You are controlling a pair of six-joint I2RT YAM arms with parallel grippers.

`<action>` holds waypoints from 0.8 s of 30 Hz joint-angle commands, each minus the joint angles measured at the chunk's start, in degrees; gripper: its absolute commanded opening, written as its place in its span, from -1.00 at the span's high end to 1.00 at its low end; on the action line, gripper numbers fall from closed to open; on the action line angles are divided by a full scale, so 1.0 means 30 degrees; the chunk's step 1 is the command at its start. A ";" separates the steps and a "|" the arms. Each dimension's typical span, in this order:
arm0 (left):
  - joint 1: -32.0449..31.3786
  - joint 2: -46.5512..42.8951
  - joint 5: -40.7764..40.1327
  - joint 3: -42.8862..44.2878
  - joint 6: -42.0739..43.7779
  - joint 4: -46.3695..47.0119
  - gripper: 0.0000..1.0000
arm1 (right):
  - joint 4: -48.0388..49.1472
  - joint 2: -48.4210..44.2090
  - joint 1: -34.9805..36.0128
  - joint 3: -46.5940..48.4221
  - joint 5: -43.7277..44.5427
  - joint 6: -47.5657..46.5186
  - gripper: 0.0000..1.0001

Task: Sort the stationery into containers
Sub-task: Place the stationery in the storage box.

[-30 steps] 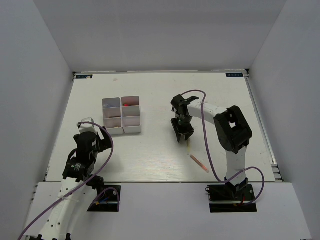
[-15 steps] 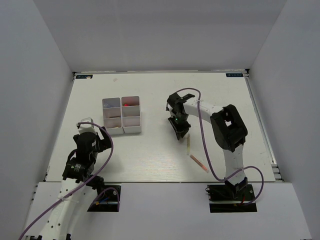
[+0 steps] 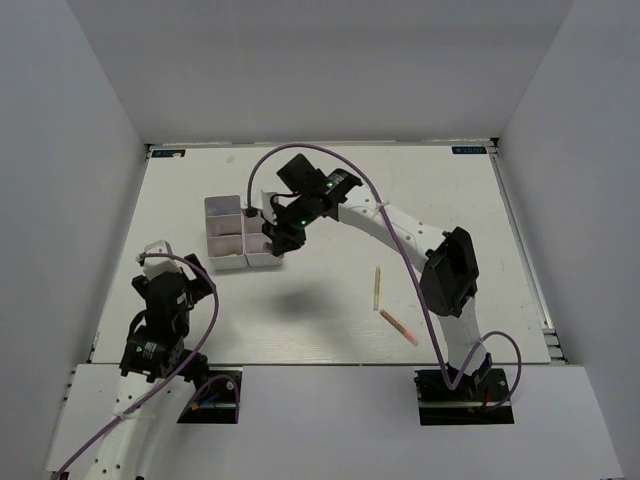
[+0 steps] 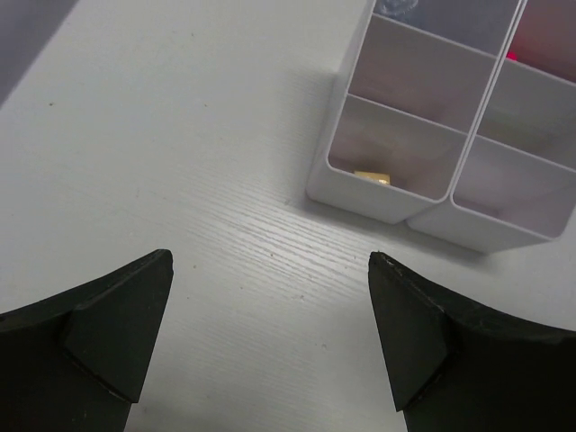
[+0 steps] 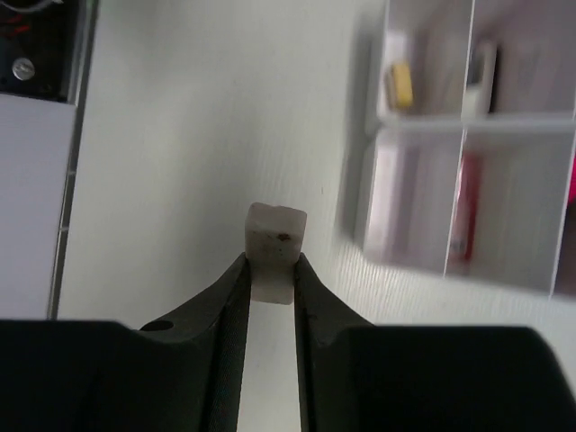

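**Right gripper carrying an eraser at the tray**

The right gripper is clamping a pale beige rectangular eraser between its two black fingertips, with the block's top end poking out above them. In the overhead view the right gripper is hanging at the right-hand column of the white translucent plastic tray with six compartments. The arm is covering that side, so which compartment it is over cannot be told.

From the right wrist the tray is showing a small yellow piece and a red item in separate compartments.

The left gripper is standing wide open and empty, near the tray's closest corner but apart from it.

A thin yellowish pencil and a thin pinkish pencil are lying near each other on the white wood-grain table, well apart from the tray.
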 commanded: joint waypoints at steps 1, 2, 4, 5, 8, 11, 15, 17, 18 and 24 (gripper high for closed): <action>0.0092 -0.0767 -0.1505 -0.0292 -0.0260 0.0121 -1.00 | 0.2279 0.0478 0.0297 0.1418 -0.3673 -0.3004 1.00; 0.0150 -0.0769 -0.1564 -0.0263 -0.0232 0.0150 -1.00 | 0.2406 0.1120 0.0327 0.2087 -0.5446 -0.3206 1.00; 0.0092 -0.0740 -0.1536 -0.0292 -0.0231 0.0150 -1.00 | 0.4469 0.2090 0.0294 0.2942 -0.6628 -0.1552 1.00; 0.0121 -0.0681 -0.1449 -0.0292 -0.0173 0.0150 -1.00 | 0.5357 0.2354 0.0240 0.3060 -0.7070 0.1159 1.00; 0.0092 -0.0564 -0.1303 -0.0233 -0.0173 0.0092 -1.00 | 1.0512 0.3088 0.0240 0.2624 -0.7159 0.4544 1.00; 0.0063 -0.0651 -0.1273 -0.0262 -0.0143 0.0121 -1.00 | 1.4919 0.4576 0.0151 0.2527 -0.7869 0.7161 1.00; 0.0121 -0.0681 -0.1214 -0.0263 -0.0143 0.0209 -1.00 | 1.4330 0.6545 0.0298 0.4702 -0.8104 0.5444 1.00; 0.0092 -0.0681 -0.1126 -0.0263 -0.0114 0.0267 -1.00 | 1.5377 0.6576 0.0415 0.3796 -0.7373 0.4996 1.00; 0.0121 -0.0652 -0.1126 -0.0263 -0.0143 0.0209 -1.00 | 1.5560 0.6547 0.0473 0.3619 -0.7078 0.4705 1.00; 0.0121 -0.0564 -0.0979 -0.0292 -0.0085 0.0267 -1.00 | 1.7055 0.6634 0.0357 0.2036 -0.5025 0.3443 1.00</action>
